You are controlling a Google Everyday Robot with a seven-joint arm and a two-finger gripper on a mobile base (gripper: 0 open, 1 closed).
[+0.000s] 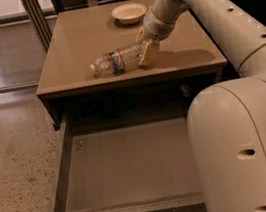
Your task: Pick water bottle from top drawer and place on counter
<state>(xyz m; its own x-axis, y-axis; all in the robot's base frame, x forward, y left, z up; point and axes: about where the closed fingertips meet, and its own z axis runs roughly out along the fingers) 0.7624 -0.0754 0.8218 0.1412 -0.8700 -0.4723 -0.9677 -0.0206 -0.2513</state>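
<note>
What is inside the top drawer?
The top drawer shows only grey floor; the arm covers its right front part. The water bottle lies on the counter, with the tool at its base.

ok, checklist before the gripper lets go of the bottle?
1. Bottle out of drawer: ok. The top drawer stands open with no bottle in it.
2. Bottle over counter: ok. The water bottle is above the counter, near its front edge, cap pointing left.
3. Grip: already loosening. The gripper is opening at the bottle's base end.
4. Bottle fully resting on counter: cannot tell. It is tilted, cap end low.
5. Stable on release: cannot tell. It is nearly on its side, so it could roll.
6. Bowl clearance: ok. The bowl sits apart at the back.
</note>
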